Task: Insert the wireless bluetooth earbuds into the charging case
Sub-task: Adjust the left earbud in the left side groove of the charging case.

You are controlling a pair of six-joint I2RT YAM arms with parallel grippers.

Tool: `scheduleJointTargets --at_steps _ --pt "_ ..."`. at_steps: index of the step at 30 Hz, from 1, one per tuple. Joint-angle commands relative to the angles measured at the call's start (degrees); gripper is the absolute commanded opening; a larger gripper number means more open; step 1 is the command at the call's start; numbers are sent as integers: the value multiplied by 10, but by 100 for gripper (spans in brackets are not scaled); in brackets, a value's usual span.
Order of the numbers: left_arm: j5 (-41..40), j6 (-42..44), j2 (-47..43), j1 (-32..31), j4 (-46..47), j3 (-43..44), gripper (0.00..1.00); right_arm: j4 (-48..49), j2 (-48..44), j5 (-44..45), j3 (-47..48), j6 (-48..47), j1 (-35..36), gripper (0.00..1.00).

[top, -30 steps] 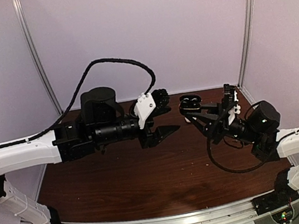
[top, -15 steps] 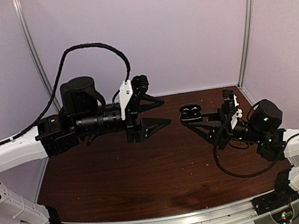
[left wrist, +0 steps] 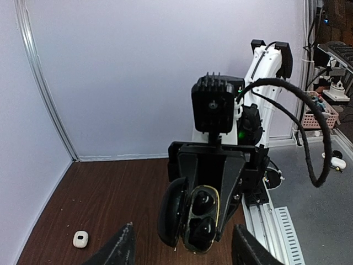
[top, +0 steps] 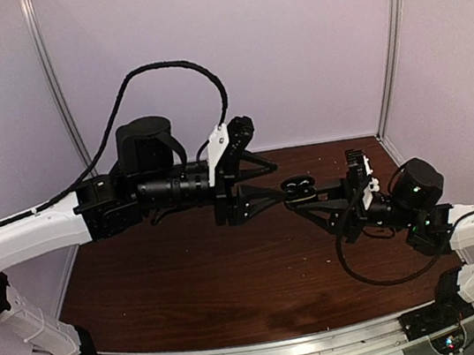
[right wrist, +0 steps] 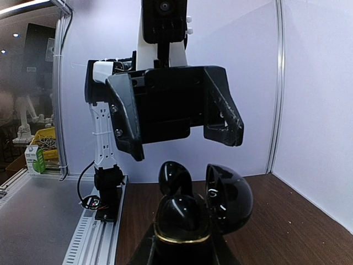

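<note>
Resting in the wells of an open black charging case (left wrist: 190, 215), two rounded black earbuds (left wrist: 202, 200) sit inside a gold-coloured rim, with the lid (left wrist: 171, 212) swung aside on its hinge. The case is held in the air above the middle of the brown wooden table (top: 189, 274), not touching it. The right gripper (top: 304, 199) has its fingers pressed in on the lower body of the case, one on each side, and presents the open face to the other arm. The right arm reaches in from the right with its forearm low and nearly level, the wrist pointing left. Directly opposite, the left gripper (top: 276, 179) stands with its fingers spread apart and nothing between them, its tips just beside the case; contact cannot be confirmed. The left arm stretches almost horizontally from the left edge to the table's centre, well above the surface, with a black cable (top: 167, 70) arching over it. A small white piece (left wrist: 80, 239), too small to identify, lies on the table near the back wall, well apart from both grippers.
</note>
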Motion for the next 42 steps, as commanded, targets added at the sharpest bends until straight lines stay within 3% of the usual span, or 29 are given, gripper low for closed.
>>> scheduleJointTargets --at_steps 1,17,24,42 --pt "-13 -17 11 4 22 20 61 6 2 -14 14 0 -1 0" --pt "-33 -17 34 4 -3 24 59 6 -13 -12 14 -2 1 0" --pt "-19 -6 -10 4 27 -5 62 0 -20 19 5 5 1 0" --pt "73 27 26 10 22 3 69 -23 -5 -14 33 21 1 0"
